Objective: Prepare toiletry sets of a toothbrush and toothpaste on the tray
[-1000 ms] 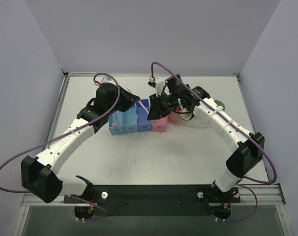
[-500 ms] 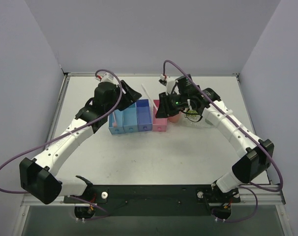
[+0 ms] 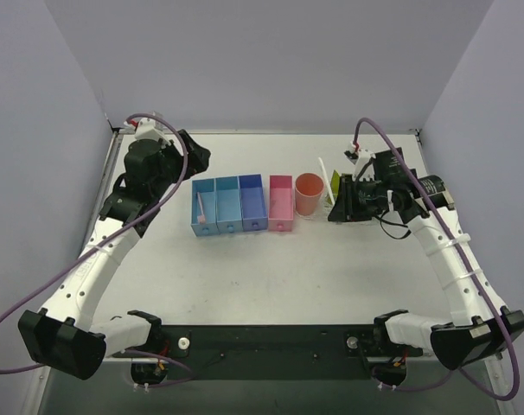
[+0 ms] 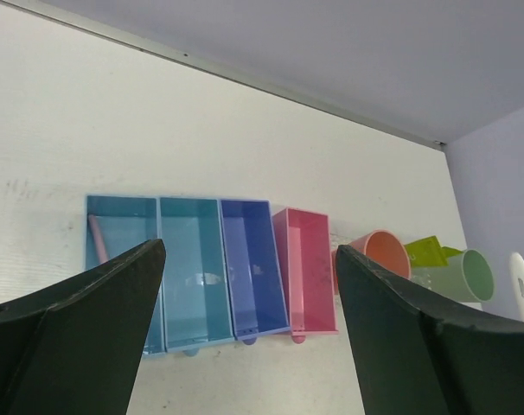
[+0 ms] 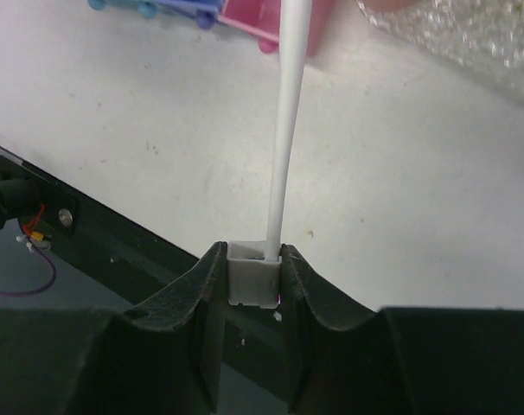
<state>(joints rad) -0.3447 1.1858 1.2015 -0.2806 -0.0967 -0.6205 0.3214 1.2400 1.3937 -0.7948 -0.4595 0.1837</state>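
White arms [image 3: 87, 270] — black joints [image 3: 61, 335], purple cables [image 3: 185, 160]

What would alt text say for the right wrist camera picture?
The right gripper clamps the squared end of a white toothbrush, which points away over the white table toward a pink box. The bumpy clear tray shows top right.

The toothbrush [image 5: 288, 130], a thin white stick, is standing clamped by its lower end in the right gripper [image 5: 253, 257], its shaft reaching out over the table [image 5: 141, 130]. A lime-yellow toothpaste [image 3: 335, 184] tube is showing just beside it, right of the orange cup [image 3: 309, 193]. The tray [image 5: 474, 39], clear and bumpy, is lying flat nearby.
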